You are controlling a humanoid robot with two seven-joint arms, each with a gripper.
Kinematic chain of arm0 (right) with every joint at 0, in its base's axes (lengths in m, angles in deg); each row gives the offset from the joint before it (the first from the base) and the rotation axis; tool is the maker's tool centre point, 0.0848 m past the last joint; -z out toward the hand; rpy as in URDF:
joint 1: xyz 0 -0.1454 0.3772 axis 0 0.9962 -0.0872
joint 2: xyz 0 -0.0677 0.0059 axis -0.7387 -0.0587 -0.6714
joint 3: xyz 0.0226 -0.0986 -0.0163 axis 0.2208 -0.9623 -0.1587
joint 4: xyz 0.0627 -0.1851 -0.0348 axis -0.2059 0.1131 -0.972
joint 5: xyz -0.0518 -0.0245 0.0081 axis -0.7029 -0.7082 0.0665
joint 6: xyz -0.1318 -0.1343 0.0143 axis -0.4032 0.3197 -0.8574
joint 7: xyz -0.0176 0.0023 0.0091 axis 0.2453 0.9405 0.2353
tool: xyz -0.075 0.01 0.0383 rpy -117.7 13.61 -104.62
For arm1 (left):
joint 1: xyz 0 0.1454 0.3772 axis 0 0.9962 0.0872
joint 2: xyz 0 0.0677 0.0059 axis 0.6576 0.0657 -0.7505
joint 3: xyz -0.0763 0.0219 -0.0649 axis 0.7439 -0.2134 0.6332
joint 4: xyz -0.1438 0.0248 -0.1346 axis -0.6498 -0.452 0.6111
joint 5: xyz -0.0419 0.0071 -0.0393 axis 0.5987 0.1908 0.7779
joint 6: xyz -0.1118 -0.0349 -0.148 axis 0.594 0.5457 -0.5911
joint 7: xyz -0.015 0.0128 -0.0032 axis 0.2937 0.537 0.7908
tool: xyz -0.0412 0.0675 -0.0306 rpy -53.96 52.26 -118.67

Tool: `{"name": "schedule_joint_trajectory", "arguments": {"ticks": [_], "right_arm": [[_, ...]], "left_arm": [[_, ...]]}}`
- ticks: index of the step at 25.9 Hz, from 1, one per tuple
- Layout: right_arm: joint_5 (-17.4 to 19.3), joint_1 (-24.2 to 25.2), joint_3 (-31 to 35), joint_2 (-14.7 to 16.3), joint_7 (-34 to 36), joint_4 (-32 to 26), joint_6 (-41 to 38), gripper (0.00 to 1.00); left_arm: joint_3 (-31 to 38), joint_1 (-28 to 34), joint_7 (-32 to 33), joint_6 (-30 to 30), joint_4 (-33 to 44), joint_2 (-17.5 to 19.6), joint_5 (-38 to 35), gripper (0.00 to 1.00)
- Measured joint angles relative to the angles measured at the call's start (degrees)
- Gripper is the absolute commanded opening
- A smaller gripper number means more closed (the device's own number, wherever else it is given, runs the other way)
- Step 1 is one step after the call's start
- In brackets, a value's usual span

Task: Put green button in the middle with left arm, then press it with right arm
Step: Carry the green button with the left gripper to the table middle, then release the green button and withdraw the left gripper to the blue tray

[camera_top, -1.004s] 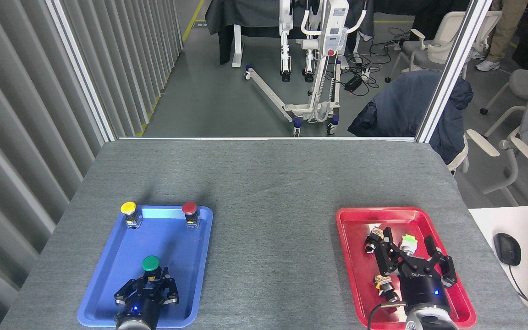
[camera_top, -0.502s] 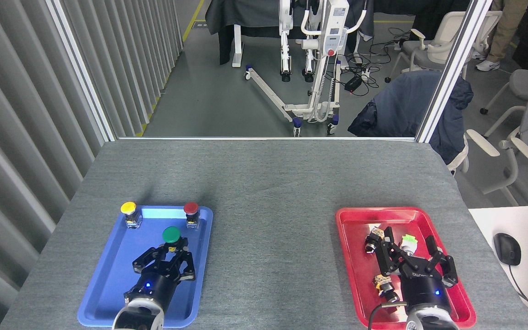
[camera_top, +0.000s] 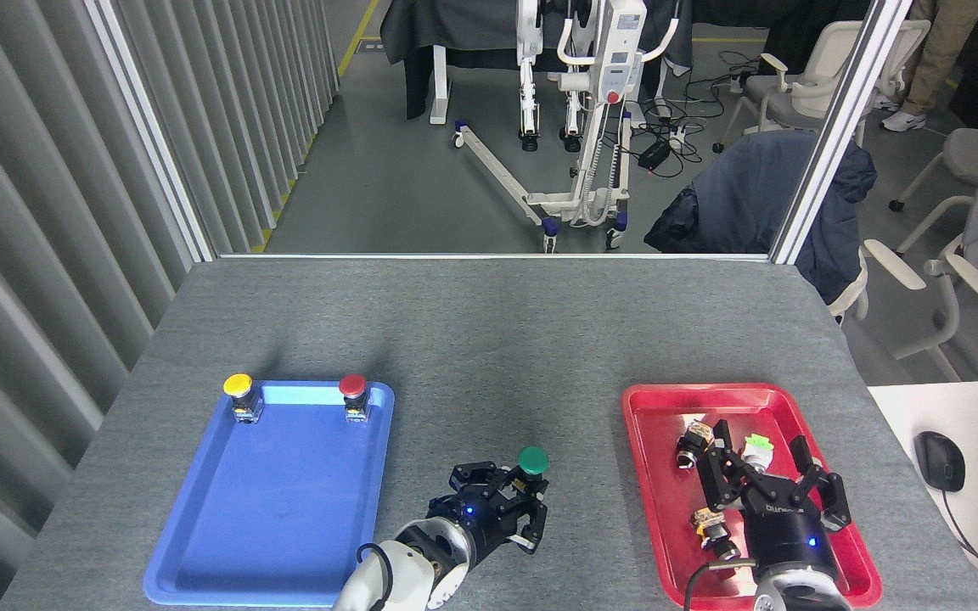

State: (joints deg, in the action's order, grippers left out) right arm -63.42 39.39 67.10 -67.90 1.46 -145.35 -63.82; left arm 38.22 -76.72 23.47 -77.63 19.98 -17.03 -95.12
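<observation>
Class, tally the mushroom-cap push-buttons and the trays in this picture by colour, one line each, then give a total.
Green button: 1
Yellow button: 1
Red button: 1
Blue tray: 1
Red tray: 1
Total: 5

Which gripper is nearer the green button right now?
Left. The left gripper is shut on the green button over the bare felt; the right gripper hangs over the red tray.

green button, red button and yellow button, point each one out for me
green button [camera_top: 532, 460], head view, on its round dark-green cap
red button [camera_top: 352, 386], head view, on its red cap
yellow button [camera_top: 238, 385], head view, on its yellow cap
</observation>
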Motion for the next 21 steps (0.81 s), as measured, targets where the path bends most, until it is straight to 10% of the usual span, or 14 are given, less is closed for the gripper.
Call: {"name": "schedule_joint_trajectory", "arguments": {"ticks": [2,6,8,21], "right_arm": [[0.0,0.0,0.0,0.02,0.04,0.0,0.0,1.0],[0.0,0.08,0.0,0.03,0.12,0.0,0.0,1.0],[0.0,0.13,0.0,0.03,0.11,0.0,0.0,1.0],[0.0,0.27,-0.01,0.08,-0.09,0.0,-0.03,1.0]], "left_arm": [[-1.47,-0.41,-0.29,0.3,-1.41,-0.12,0.17,0.09],[-2.82,-0.66,-0.24,0.51,-2.42,-0.19,0.37,0.75],[-3.09,-0.7,-0.13,0.92,-2.53,-0.19,0.37,0.89],[-2.77,4.43,-0.8,-0.26,5.76,3.82,0.3,0.98]]}}
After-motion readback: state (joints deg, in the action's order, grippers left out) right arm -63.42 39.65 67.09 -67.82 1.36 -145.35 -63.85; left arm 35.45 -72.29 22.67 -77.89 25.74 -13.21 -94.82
